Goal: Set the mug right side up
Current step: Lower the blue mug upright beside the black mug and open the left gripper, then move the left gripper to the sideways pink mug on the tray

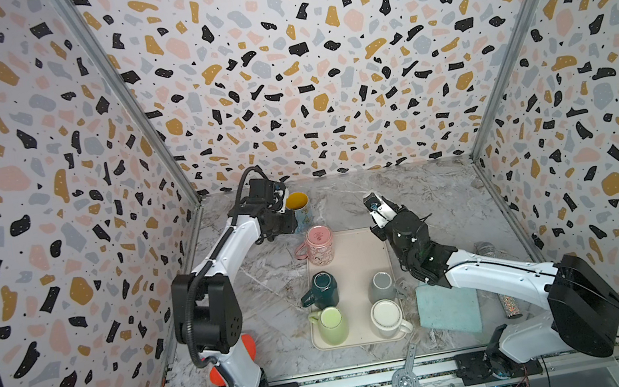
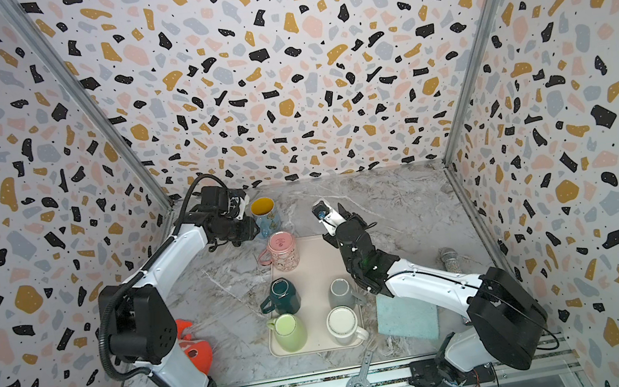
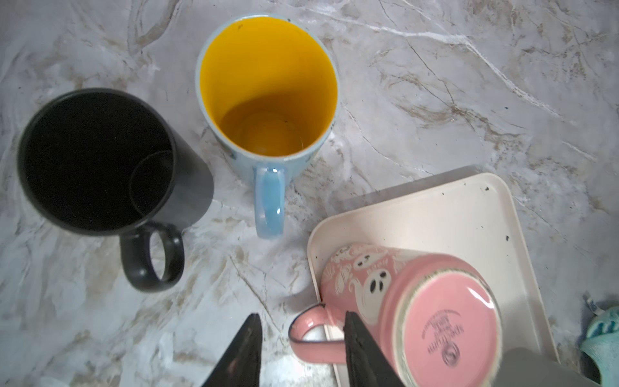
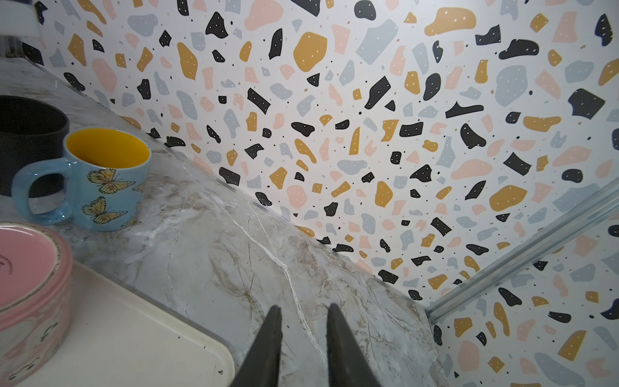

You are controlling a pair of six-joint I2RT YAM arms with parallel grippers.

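Note:
A pink ghost-print mug (image 1: 319, 243) (image 3: 418, 301) stands upside down on the far left corner of the cream tray (image 1: 354, 246). Its handle points left, off the tray. My left gripper (image 1: 292, 232) (image 3: 301, 316) hovers open just left of it. In the left wrist view the pink handle shows between the two fingers, with nothing clamped. Behind it stand a blue butterfly mug (image 1: 298, 206) (image 3: 268, 90) and a black mug (image 3: 100, 160), both upright on the marble. My right gripper (image 1: 374, 227) (image 4: 304, 307) hangs past the tray's far right corner, slightly open and empty.
Also upside down on the tray are a dark green mug (image 1: 323, 289), a grey mug (image 1: 382, 286), a light green mug (image 1: 331, 326) and a white mug (image 1: 388, 316). A teal cloth (image 1: 448, 307) and a glittery tumbler (image 1: 508, 306) lie right of the tray. Walls close three sides.

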